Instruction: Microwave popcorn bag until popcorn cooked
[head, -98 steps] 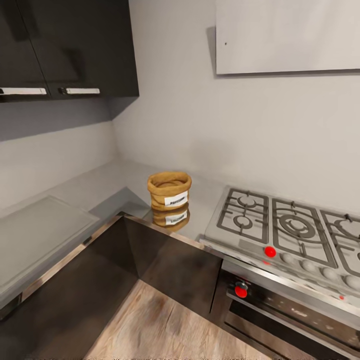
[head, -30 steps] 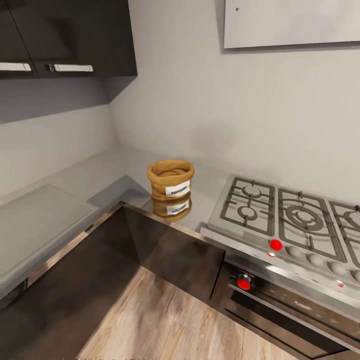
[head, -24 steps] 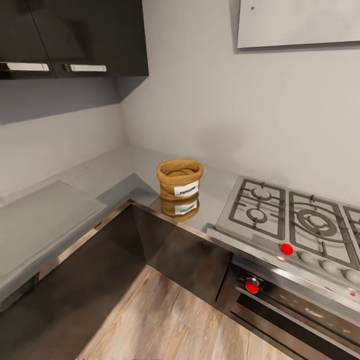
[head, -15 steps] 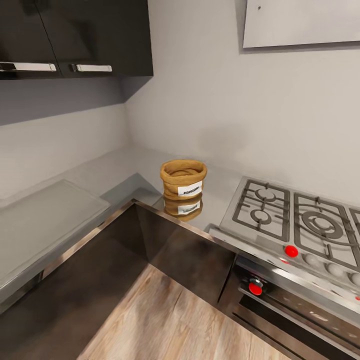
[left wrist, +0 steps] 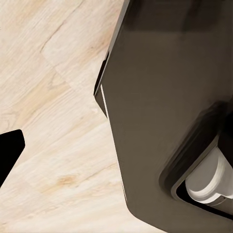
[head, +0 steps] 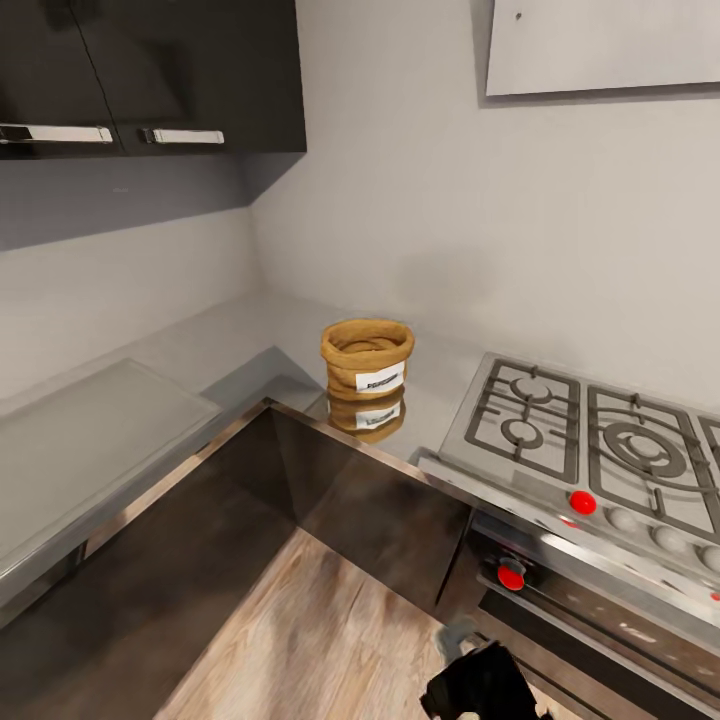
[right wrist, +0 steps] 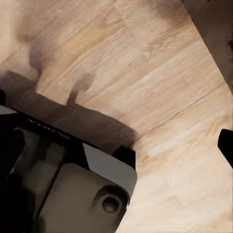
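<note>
The popcorn bag (head: pixel 367 365), a squat tan sack with a rolled rim and a white label, stands upright on the grey countertop (head: pixel 220 350) near its inner corner, mirrored in the polished slab. It sits just left of the steel hob (head: pixel 590 440). A black part of my right arm (head: pixel 482 685) pokes in low over the floor, well short of the bag. My left gripper (left wrist: pixel 116 153) and right gripper (right wrist: pixel 116 143) hang over the wood floor beside my base. Each shows one black fingertip (left wrist: pixel 8 151) (right wrist: pixel 226 141) at the picture's edge, with nothing held. The microwave is out of view.
Glossy dark base cabinets (head: pixel 370 510) line the corner below the counter. An oven with red knobs (head: pixel 510 575) sits under the hob. Dark wall cabinets (head: pixel 150 80) hang at upper left and a white hood (head: pixel 600 45) at upper right. Light wood floor (head: pixel 300 640) lies between me and the cabinets.
The camera moved closer and turned, so the bag shifted right in the picture, then steadied. In the last half second a black part of my right arm rose into the head view's bottom edge.
</note>
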Available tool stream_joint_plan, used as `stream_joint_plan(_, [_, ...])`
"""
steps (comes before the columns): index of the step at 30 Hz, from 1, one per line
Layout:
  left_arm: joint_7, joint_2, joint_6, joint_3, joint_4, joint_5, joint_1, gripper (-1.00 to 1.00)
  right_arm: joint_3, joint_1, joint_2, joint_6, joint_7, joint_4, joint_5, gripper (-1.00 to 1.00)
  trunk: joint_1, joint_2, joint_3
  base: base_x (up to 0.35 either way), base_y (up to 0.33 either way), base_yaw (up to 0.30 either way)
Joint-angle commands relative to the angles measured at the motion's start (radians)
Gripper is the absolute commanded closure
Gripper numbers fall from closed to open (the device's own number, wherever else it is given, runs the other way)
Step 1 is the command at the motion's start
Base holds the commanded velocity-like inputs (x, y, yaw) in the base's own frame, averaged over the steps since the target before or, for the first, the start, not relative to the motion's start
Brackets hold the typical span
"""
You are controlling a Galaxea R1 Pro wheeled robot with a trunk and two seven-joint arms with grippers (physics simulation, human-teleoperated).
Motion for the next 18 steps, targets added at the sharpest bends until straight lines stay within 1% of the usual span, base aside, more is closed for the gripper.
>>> stream_joint_plan(1, [0.002,0.000,-0.003,0.001,0.000,0.003,-0.001,-1.00,0.045,0.000,0.001,0.083,0.053,-0.116,0.011,-1.00,0.000,-0.001,-0.001,0.000,0.000,0.000])
stream_joint_plan(2, [0.002,0.000,-0.003,0.001,0.000,0.004,-0.001,-1.00,0.091,0.000,0.001,0.164,0.086,-0.218,0.010,-1.00,0.000,-0.001,-0.001,0.000,0.000,0.000])
stream_joint_plan(3, [0.002,-0.001,-0.003,0.001,0.000,0.004,0.000,-1.00,0.120,0.001,0.001,0.222,0.106,-0.274,0.009,-1.00,0.000,-0.001,-0.001,0.000,0.000,0.000])
stream_joint_plan(4, [0.002,-0.001,-0.003,0.001,0.000,0.003,0.000,-1.00,0.158,-0.005,0.001,0.302,0.133,-0.323,0.006,-1.00,0.000,-0.001,-0.001,0.000,0.000,0.000])
stream_joint_plan(5, [0.002,-0.001,-0.003,0.001,0.000,0.004,-0.001,-1.00,0.191,-0.034,0.001,0.327,0.157,-0.349,-0.004,-1.00,0.000,-0.001,-0.001,0.000,0.000,0.000])
stream_joint_plan(6, [0.002,0.000,-0.003,0.001,0.000,0.003,0.000,-1.00,0.221,-0.088,0.001,0.327,0.173,-0.361,-0.020,-1.00,0.000,-0.001,-0.001,0.000,0.000,0.000])
stream_joint_plan(7, [0.002,-0.001,-0.003,0.001,0.000,0.003,0.000,-1.00,0.240,-0.136,0.001,0.327,0.179,-0.366,-0.039,-1.00,0.000,-0.001,-0.001,0.000,0.000,0.000])
stream_joint_plan(8, [0.002,-0.001,-0.003,0.001,0.000,0.003,-0.001,-1.00,0.258,-0.204,0.001,0.327,0.185,-0.370,-0.074,-1.00,0.000,-0.001,-0.001,0.000,0.000,0.000])
stream_joint_plan(9, [0.002,-0.001,-0.003,0.000,0.000,0.003,-0.001,-1.00,0.265,-0.255,0.001,0.327,0.186,-0.371,-0.104,-1.00,0.000,-0.001,-0.001,0.000,0.000,0.000])
stream_joint_plan(10, [0.002,-0.002,-0.003,0.001,0.000,0.003,-0.001,-1.00,0.271,-0.328,0.001,0.327,0.188,-0.371,-0.144,-1.00,0.000,-0.001,-0.001,0.000,0.000,0.000])
stream_joint_plan(11, [0.002,-0.002,-0.003,0.000,0.000,0.003,-0.001,-1.00,0.274,-0.396,0.001,0.327,0.188,-0.371,-0.174,-1.00,0.000,-0.001,-0.001,0.000,0.000,0.000])
stream_joint_plan(12, [0.002,-0.002,-0.003,0.001,0.000,0.003,-0.001,-1.00,0.275,-0.460,0.001,0.327,0.189,-0.369,-0.192,-1.00,0.000,-0.001,-0.001,0.000,0.000,0.000])
stream_joint_plan(14, [0.002,-0.002,-0.003,0.000,0.000,0.003,0.000,-1.00,0.272,-0.566,0.001,0.327,0.185,-0.364,-0.206,-1.00,0.000,-0.001,-0.001,0.000,0.000,0.000])
stream_joint_plan(16, [0.002,-0.001,-0.003,0.001,0.000,0.003,0.000,-1.00,0.267,-0.661,0.001,0.327,0.180,-0.320,-0.209,-1.00,0.000,-0.001,-0.001,0.000,0.000,0.000])
stream_joint_plan(17, [0.002,-0.001,-0.003,0.000,0.000,0.003,0.000,-1.00,0.258,-0.693,0.001,0.327,0.178,-0.296,-0.209,-1.00,0.000,-0.001,-0.001,0.000,0.000,0.000])
stream_joint_plan(18, [0.002,-0.001,-0.003,0.000,0.000,0.003,0.000,-1.00,0.227,-0.749,0.001,0.327,0.172,-0.251,-0.210,-1.00,0.000,-0.001,-0.001,0.000,0.000,0.000])
